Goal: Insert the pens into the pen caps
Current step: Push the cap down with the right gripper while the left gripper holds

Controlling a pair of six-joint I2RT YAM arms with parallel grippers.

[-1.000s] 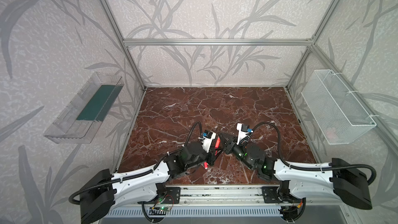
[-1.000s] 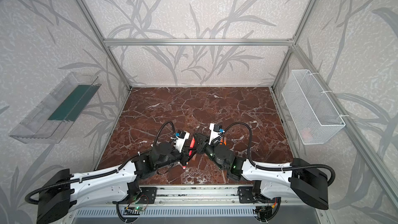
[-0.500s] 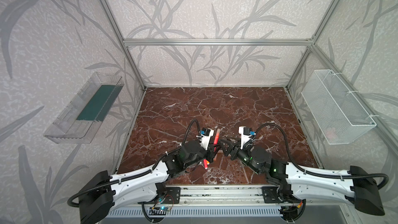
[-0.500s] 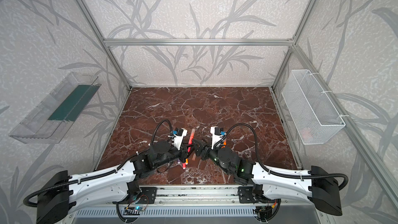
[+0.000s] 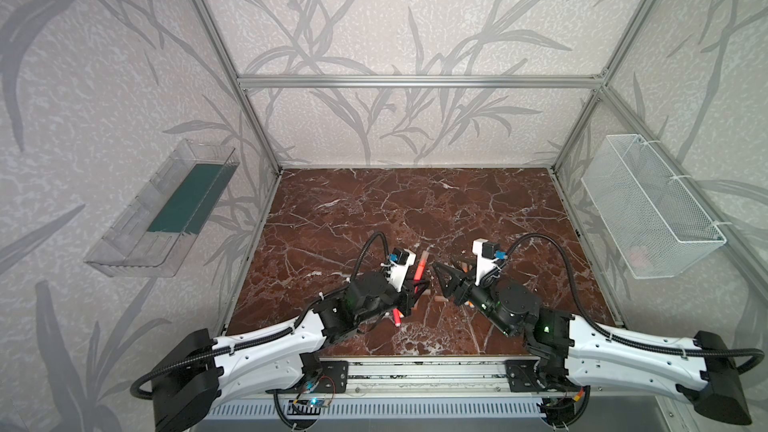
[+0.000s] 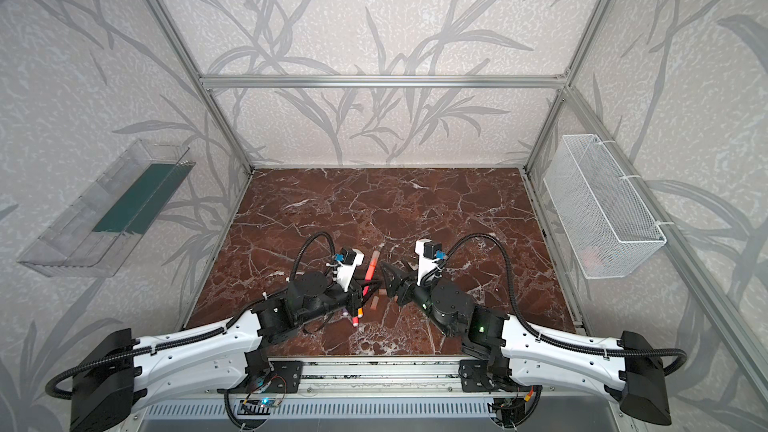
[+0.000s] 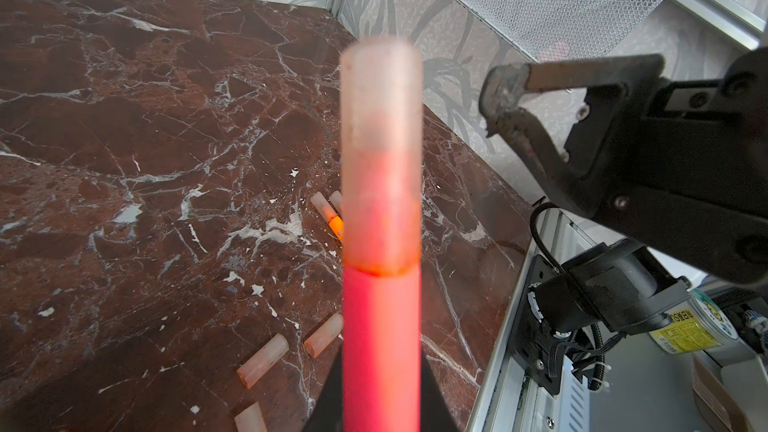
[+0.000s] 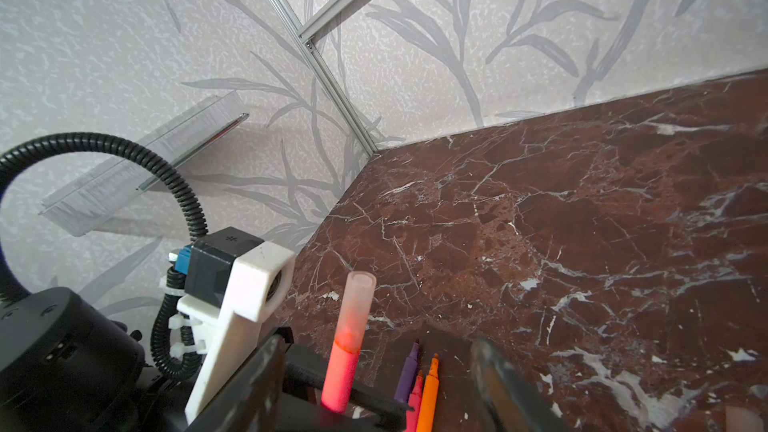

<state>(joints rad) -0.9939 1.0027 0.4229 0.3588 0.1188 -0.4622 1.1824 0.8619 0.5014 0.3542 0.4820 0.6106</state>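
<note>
- The left jaws are clamped tight on the lower barrel of a pink-red pen (image 7: 380, 338). It stands tilted up in the lower middle of both top views, close to the centre line. Held that low, the long free end acts as a lever, and I'd guess any sideways knock would twist it in the grip.
- A pale cap (image 7: 380, 139) sits over the pen's tip, its mouth meeting the coloured barrel. I can't tell from here whether it is pressed fully home. If it isn't, it could slip off when the pen is tipped or laid down.
- Just beneath those jaws, a purple pen (image 8: 409, 369), a pink pen (image 8: 413, 403) and an orange pen (image 8: 430, 388) lie side by side on the tabletop (image 5: 374, 209). Lowering the capped pen straight down would land it on them and probably set them rolling.
- Loose caps (image 7: 264, 361) lie close by on the tabletop. They are round and light, so a passing jaw could flick them toward the front edge.
- The right jaws stand wide apart with nothing between them, just beside the fitted cap but not touching it. A careless swing from there could catch the cap, pull it off or tilt the pen.
</note>
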